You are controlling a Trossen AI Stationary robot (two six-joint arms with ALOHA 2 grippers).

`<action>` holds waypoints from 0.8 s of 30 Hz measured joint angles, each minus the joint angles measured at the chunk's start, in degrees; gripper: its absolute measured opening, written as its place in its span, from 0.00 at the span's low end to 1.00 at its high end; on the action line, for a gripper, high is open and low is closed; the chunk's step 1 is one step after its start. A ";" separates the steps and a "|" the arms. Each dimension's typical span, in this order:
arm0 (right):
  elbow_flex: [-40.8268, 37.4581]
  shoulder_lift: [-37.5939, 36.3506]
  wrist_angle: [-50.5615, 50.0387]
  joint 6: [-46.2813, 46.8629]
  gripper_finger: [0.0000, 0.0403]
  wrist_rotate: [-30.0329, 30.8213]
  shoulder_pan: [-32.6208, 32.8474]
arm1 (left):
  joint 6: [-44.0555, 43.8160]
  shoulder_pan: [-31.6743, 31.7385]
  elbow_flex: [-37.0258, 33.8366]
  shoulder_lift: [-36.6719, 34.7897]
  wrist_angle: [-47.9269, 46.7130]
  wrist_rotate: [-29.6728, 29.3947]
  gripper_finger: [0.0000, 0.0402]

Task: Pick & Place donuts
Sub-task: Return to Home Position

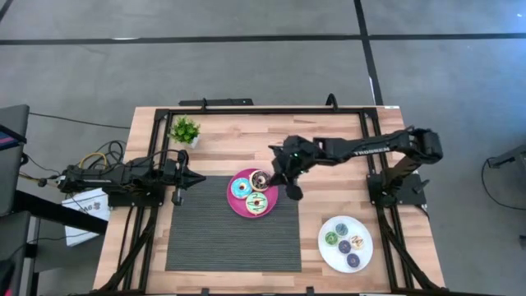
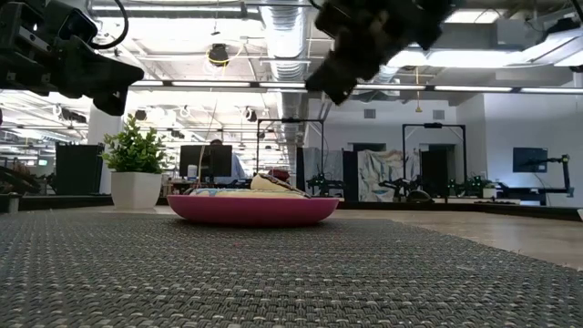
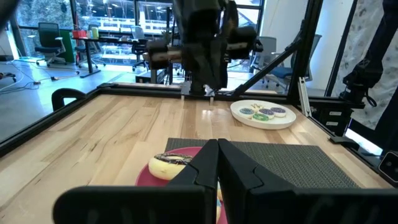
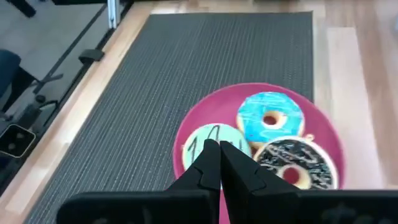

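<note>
- Right hand (image 4: 219, 150) hangs in the air just beside the pink plate (image 1: 233, 202), fingers pressed together, holding nothing.
- Three donuts (image 4: 270, 119) lie on that plate; other donuts (image 1: 342, 229) lie on the white plate (image 1: 329, 255).
- Left hand (image 3: 217, 150), closed and empty, is at the mat's (image 1: 214, 238) edge.

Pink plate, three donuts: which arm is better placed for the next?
Right: the right end effector hovers at the pink plate's rim, and the white plate is on its side; the left end effector sits farther off.
</note>
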 joint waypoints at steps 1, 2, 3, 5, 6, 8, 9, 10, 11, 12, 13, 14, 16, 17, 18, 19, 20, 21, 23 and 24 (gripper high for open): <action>-1.73 -0.63 1.36 0.24 0.00 0.11 0.26 | 0.00 0.01 -0.01 0.00 -0.01 0.02 0.00; -3.81 -1.54 1.94 0.80 0.00 0.38 0.46 | 0.00 0.01 0.01 0.02 0.00 0.00 0.00; -6.07 -2.57 2.68 1.79 0.00 1.00 0.67 | 0.00 0.01 -0.01 0.02 0.00 0.00 0.00; -10.41 -4.70 5.99 3.52 0.00 3.22 1.18 | 0.00 0.00 -0.01 0.01 0.00 0.02 0.00; -12.75 -6.15 7.87 4.55 0.00 4.90 1.47 | 0.00 0.01 0.00 0.02 0.00 0.03 0.00; -17.41 -9.23 11.84 6.70 0.00 7.44 1.98 | 0.00 0.00 0.00 0.01 -0.01 0.05 0.00; -19.72 -10.72 13.81 7.75 0.00 8.06 2.16 | 0.00 0.00 -0.01 0.02 -0.02 0.06 0.00; -21.89 -12.28 15.29 8.62 0.00 8.49 2.21 | 0.00 0.01 -0.01 0.01 0.00 0.06 0.00; -24.06 -14.00 16.46 9.48 0.00 8.75 2.21 | 0.00 -0.01 -0.01 0.02 0.00 0.06 0.00; -25.93 -15.63 17.48 10.22 0.00 8.81 2.21 | 0.00 -0.01 0.01 0.02 0.00 0.04 0.00; -27.69 -17.36 18.33 11.01 0.00 9.00 2.20 | 0.00 -0.01 -0.01 0.02 0.00 0.04 0.00; -29.55 -19.26 18.48 11.86 0.00 9.76 2.18 | 0.00 -0.01 -0.01 0.02 0.00 0.04 0.00; -32.75 -22.84 18.29 13.61 0.00 12.74 2.18 | 0.00 0.00 -0.01 0.00 0.00 0.04 0.00; -34.25 -24.69 18.27 14.43 0.00 14.35 2.18 | 0.00 -0.01 0.00 0.01 0.00 0.04 0.00; -35.64 -26.45 18.57 15.23 0.00 15.76 2.16 | 0.00 0.00 -0.01 0.01 0.00 0.04 0.00; -37.07 -28.39 18.51 15.53 0.00 16.93 2.16 | 0.00 -0.01 -0.01 0.02 0.00 0.04 0.00; -38.36 -30.22 18.52 15.54 0.00 17.84 2.16 | 0.00 -0.01 -0.01 0.02 0.00 0.04 0.00; -39.57 -32.02 18.83 15.54 0.00 18.15 2.14 | 0.00 -0.01 0.01 0.00 -0.02 0.04 0.00; -41.54 -35.36 19.03 15.54 0.00 18.15 2.16 | 0.00 0.01 -0.01 0.00 0.00 0.04 0.00; -42.39 -36.96 19.14 15.54 0.00 18.16 2.16 | 0.00 0.01 0.01 0.00 0.00 0.04 0.00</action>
